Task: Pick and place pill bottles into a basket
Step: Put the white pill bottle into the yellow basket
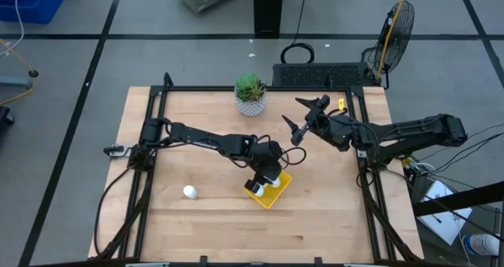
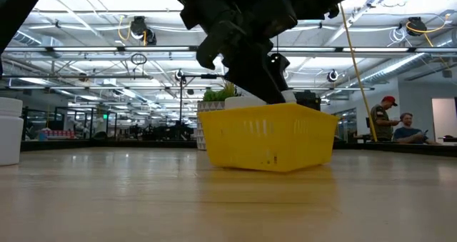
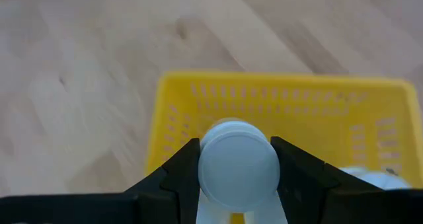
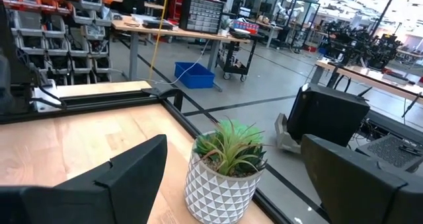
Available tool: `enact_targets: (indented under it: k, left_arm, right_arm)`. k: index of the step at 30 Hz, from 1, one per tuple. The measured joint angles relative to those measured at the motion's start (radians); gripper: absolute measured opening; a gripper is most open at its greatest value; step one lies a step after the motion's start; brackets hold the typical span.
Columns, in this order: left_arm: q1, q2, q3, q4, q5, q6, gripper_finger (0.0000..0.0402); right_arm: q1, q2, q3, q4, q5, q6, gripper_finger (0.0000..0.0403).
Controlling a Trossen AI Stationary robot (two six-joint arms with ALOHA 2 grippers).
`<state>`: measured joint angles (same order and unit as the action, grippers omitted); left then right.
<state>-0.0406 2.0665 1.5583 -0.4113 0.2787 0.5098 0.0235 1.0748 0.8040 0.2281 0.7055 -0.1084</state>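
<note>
The yellow basket stands on the table near its middle; it also shows in the low view and the left wrist view. My left gripper is above the basket, shut on a white pill bottle. More white bottles lie inside the basket. One white pill bottle stands on the table to the basket's left. My right gripper is open and empty, raised right of the plant pot. My left gripper pinches the pill bottle by its sides between its two fingers, the bottle's round end facing the wrist camera. The fingers slant down from above. The bottle is held over the basket; whether it touches the basket floor I cannot tell.
A white patterned plant pot with a green plant stands at the table's far edge; it also shows in the right wrist view. Bare wood lies along the near edge and at the left. People sit in the room beyond the table.
</note>
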Motion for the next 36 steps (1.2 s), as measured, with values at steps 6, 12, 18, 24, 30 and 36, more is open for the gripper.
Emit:
enact_targets:
  k: [6,12,18,24,30,36]
  left_arm:
    - [-0.001,0.039,0.001,0.026,0.013,-0.022,0.0159]
    - [-0.01,0.043,0.002,0.035,0.008,-0.028,0.0159]
    - [-0.024,0.038,0.0,0.055,0.004,-0.042,0.0212]
    - [-0.044,0.038,0.0,0.083,-0.091,-0.048,0.0358]
    - [-0.061,0.009,0.0,0.13,-0.134,-0.091,0.0386]
    - [-0.069,-0.112,-0.001,0.03,-0.156,-0.125,0.036]
  right_arm:
    - [0.0,0.0,0.001,0.006,0.0,0.002,0.0338]
    - [0.0,0.0,0.001,0.005,0.0,-0.001,0.0338]
    - [0.0,0.0,0.001,0.003,0.0,-0.003,0.0338]
    - [0.0,0.0,0.001,-0.001,0.0,-0.004,0.0338]
    - [0.0,0.0,0.001,-0.001,0.0,-0.004,0.0338]
    - [0.0,0.0,0.001,-0.002,0.0,-0.001,0.0338]
